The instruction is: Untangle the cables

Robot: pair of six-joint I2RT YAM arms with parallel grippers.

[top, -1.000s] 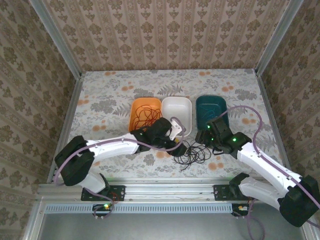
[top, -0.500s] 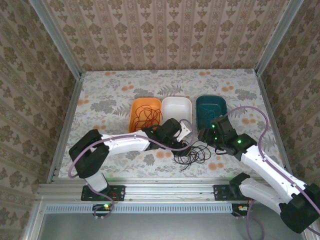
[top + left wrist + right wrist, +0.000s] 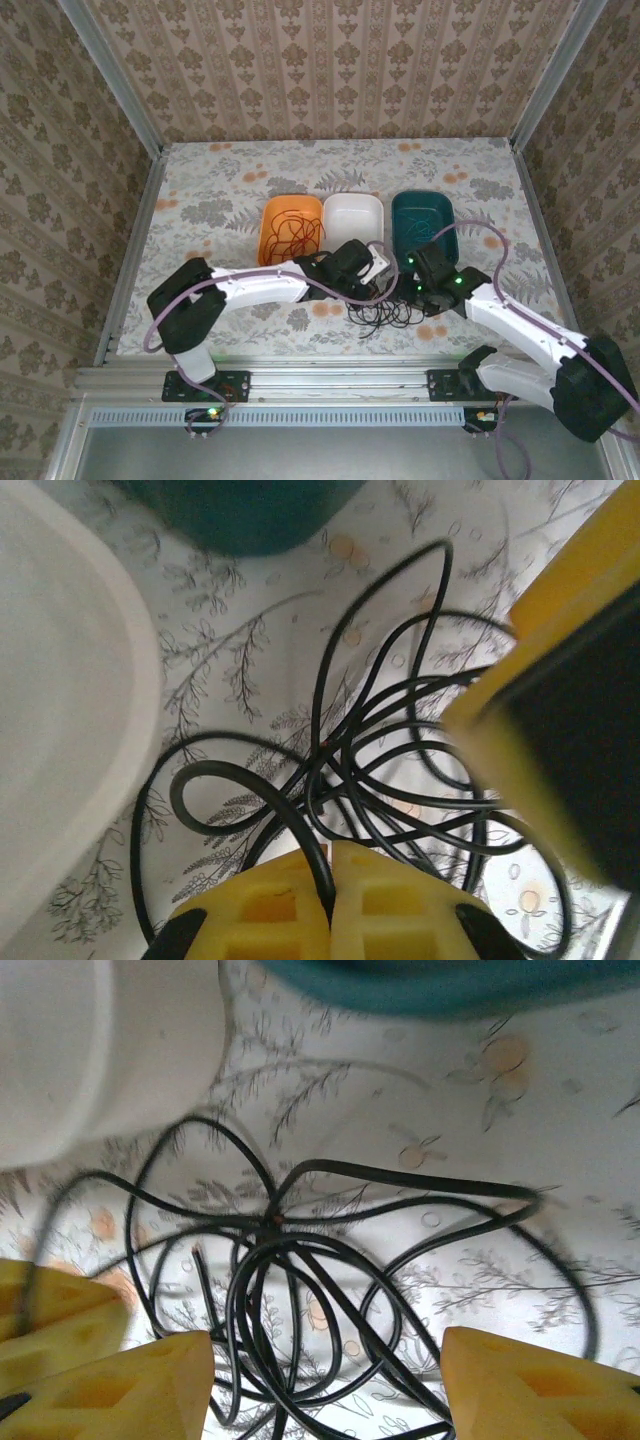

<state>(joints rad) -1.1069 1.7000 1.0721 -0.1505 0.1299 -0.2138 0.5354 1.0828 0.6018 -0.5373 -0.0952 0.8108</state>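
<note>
A tangle of black cables (image 3: 388, 312) lies on the floral table in front of the white and teal trays. In the left wrist view my left gripper (image 3: 331, 854) is shut on one black strand, with the rest of the black cables (image 3: 400, 745) spread just beyond its yellow fingers. From the other side, my right gripper (image 3: 325, 1365) hangs open over the same black cables (image 3: 300, 1270), its fingers (image 3: 535, 1385) on either side of the loops. Seen from above, the left gripper (image 3: 384, 286) and right gripper (image 3: 412, 291) are close together. A red cable coil (image 3: 293, 236) rests in the orange tray.
Three trays stand in a row behind the tangle: orange tray (image 3: 268, 215), white tray (image 3: 355, 208), teal tray (image 3: 420, 205). The white tray's wall (image 3: 90, 720) is close beside the left gripper. The right gripper's yellow finger (image 3: 560, 680) looms at the right of the left wrist view.
My left gripper has come down onto the black tangle and shut on a strand. The right gripper has come down toward the tangle, still open.
</note>
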